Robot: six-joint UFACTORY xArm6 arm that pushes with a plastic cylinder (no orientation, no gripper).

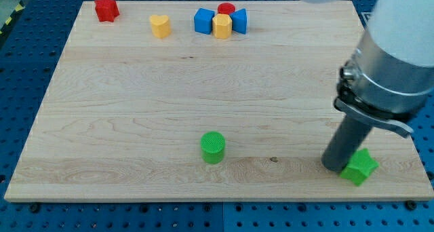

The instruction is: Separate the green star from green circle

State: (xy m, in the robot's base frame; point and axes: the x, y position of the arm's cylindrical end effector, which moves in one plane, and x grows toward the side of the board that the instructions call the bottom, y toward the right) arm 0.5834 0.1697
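Note:
The green circle [213,147], a short cylinder, stands on the wooden board [135,110] near the view's bottom, about the middle. The green star [359,167] lies near the board's bottom right corner, far to the right of the circle. My tip [335,165] rests on the board right against the star's left side, between the star and the circle. The dark rod partly hides the star's upper left.
Near the view's top are a red star [106,9], a yellow heart-like block [160,26], and a tight group: blue block [203,20], yellow block [222,26], red cylinder [226,9], blue block [239,20]. The board's right edge is close to the green star.

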